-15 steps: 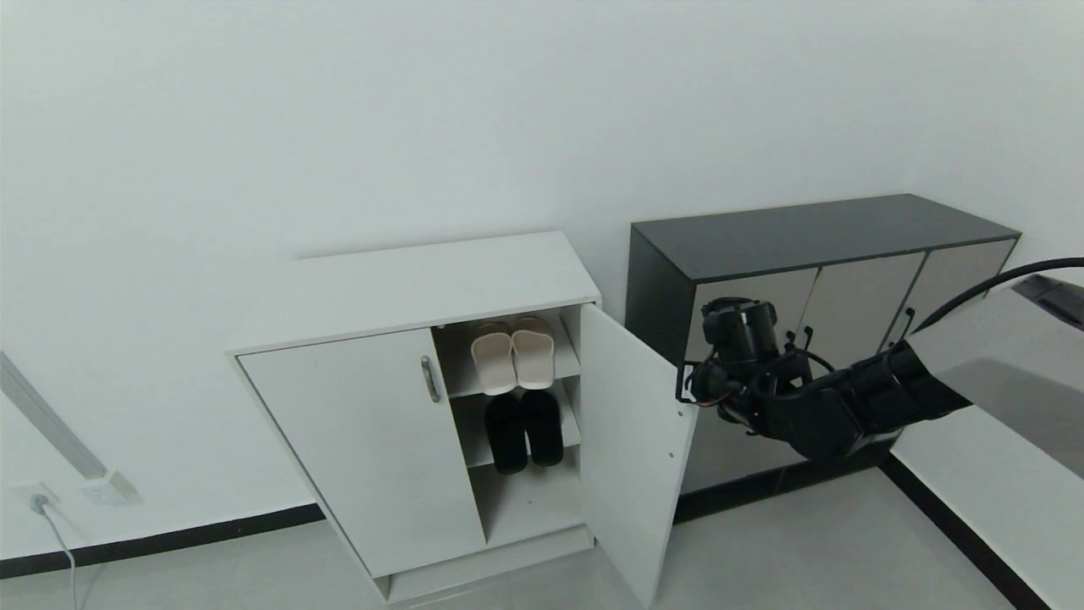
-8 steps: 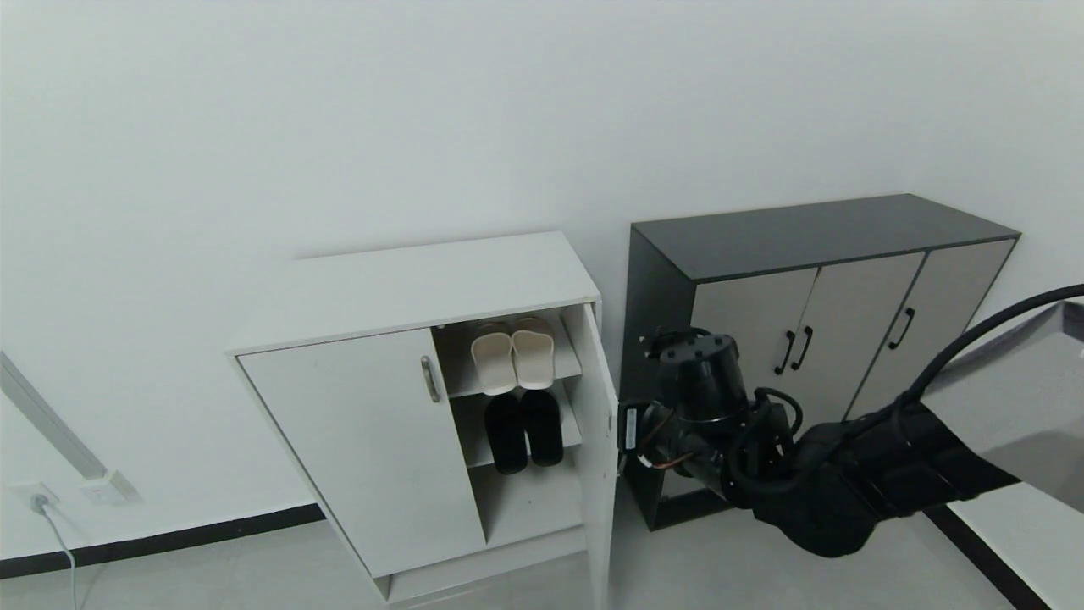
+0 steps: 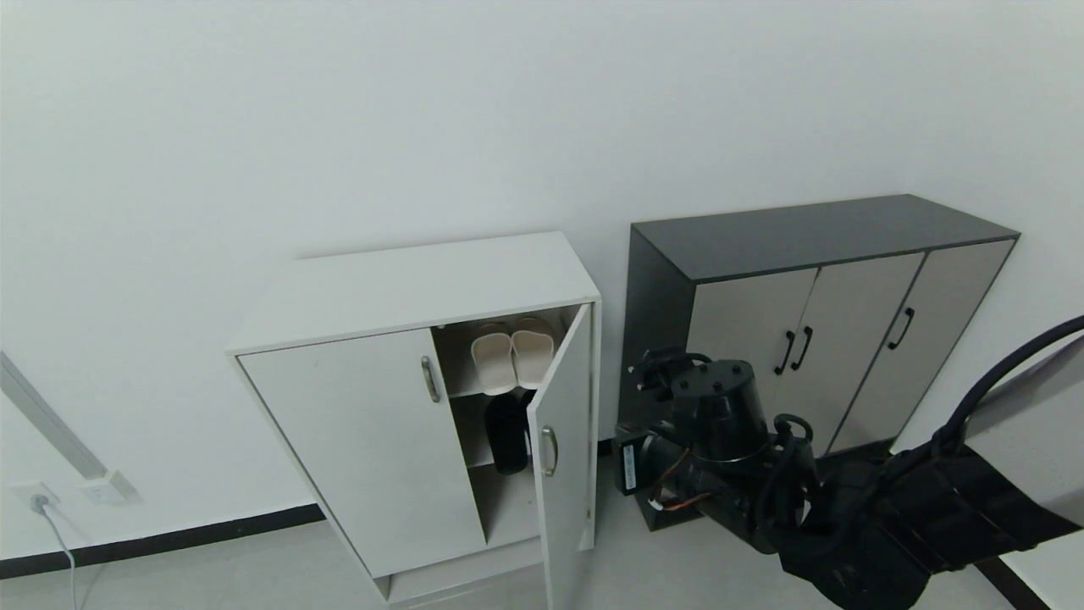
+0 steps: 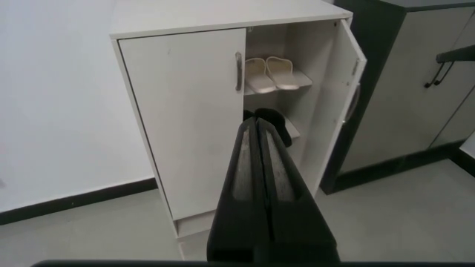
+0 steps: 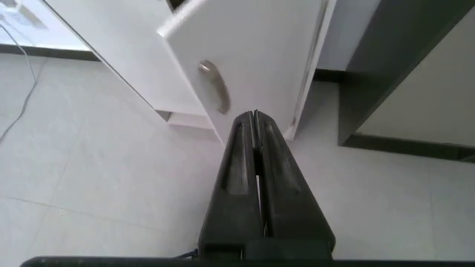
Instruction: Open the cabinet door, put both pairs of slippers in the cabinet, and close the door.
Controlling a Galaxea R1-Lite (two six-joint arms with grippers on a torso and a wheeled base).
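White wall behind, and against it the white cabinet already holds both pairs, beige slippers on the upper shelf and black slippers on the one below, with its right door hanging about half shut. Right gripper, fingers pressed together on nothing, sits just off the door's outer face near the handle, so a steady push by the free edge, following the hinge arc until the door meets the frame, looks best; left gripper is clamped empty too, well back. Against a second ago, the door has swung in from wide open and the right arm has followed it leftward.
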